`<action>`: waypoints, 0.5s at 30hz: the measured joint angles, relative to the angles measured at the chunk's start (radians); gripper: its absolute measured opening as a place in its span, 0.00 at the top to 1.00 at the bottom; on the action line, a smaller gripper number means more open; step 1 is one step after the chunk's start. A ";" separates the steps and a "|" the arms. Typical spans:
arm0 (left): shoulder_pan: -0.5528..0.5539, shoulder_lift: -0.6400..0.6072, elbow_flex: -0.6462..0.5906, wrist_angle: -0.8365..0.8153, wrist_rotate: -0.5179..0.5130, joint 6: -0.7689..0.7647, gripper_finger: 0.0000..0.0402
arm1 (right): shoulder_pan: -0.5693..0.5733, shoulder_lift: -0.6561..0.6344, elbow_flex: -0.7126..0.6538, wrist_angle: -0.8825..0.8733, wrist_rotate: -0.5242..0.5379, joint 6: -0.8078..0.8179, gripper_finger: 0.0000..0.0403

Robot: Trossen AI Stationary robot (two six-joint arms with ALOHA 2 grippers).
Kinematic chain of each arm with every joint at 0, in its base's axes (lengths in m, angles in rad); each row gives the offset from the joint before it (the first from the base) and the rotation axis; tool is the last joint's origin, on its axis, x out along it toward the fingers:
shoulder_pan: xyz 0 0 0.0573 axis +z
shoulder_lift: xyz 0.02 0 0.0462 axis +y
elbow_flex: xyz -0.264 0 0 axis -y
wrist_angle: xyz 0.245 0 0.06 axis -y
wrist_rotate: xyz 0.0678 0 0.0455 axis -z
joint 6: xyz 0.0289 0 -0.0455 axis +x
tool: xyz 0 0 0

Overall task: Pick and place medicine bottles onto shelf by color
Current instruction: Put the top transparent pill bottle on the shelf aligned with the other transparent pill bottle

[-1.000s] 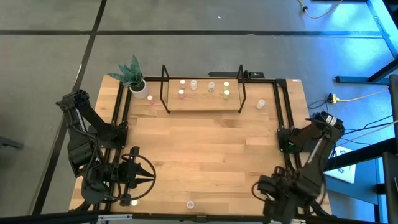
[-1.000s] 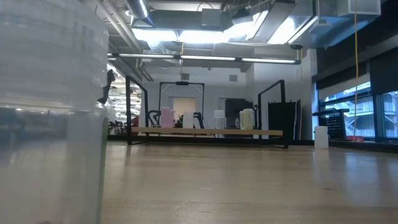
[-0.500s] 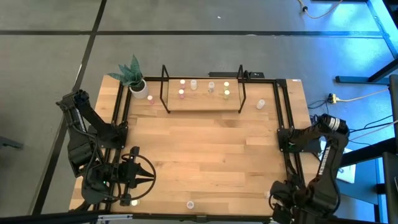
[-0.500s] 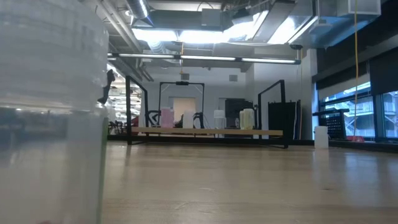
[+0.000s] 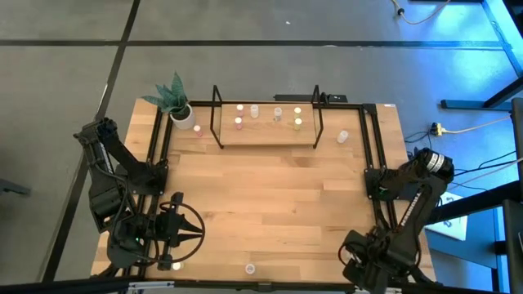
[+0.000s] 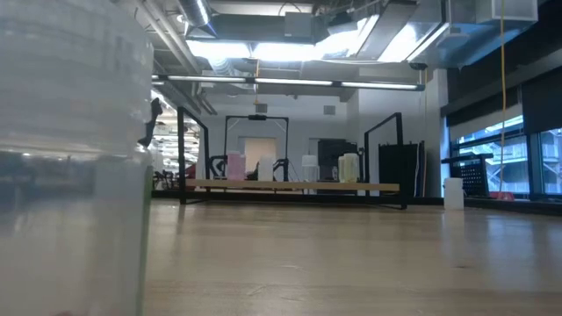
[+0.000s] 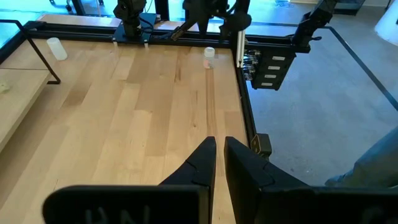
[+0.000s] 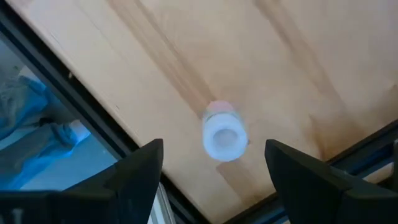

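Observation:
A small bottle [image 8: 222,135] with a white top and a pinkish body stands upright on the wood table near its front right corner. My right gripper [image 8: 214,155] points straight down above it, open, one finger on either side and clear of it. The left wrist view shows that same bottle [image 7: 209,53] below the right gripper. Over the table's front left, my left gripper [image 7: 219,152] is shut and empty. At the far edge, the shelf [image 5: 268,133] carries several bottles with pink, white and yellow-green tops. The right arm hides the bottle in the high view.
Loose bottles stand right of the shelf [image 5: 342,137], by the plant pot [image 5: 198,129] and at the front edge [image 5: 250,268]; the last fills the low view's left side [image 6: 70,158]. A potted plant [image 5: 176,102] is at the far left. Black rails [image 5: 372,147] frame the table.
My right gripper has come down toward the table at the front right corner and has rolled about its own axis. My left arm has kept still. Nothing on the table has moved.

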 joint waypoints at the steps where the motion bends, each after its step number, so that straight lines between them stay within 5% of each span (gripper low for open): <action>1: 0.000 0.000 0.000 0.000 0.000 0.000 0.93 | -0.006 0.000 -0.010 0.016 -0.016 0.001 0.30; 15: 0.000 0.000 0.000 0.000 0.000 0.000 0.93 | -0.017 0.000 -0.105 0.121 -0.078 0.009 0.30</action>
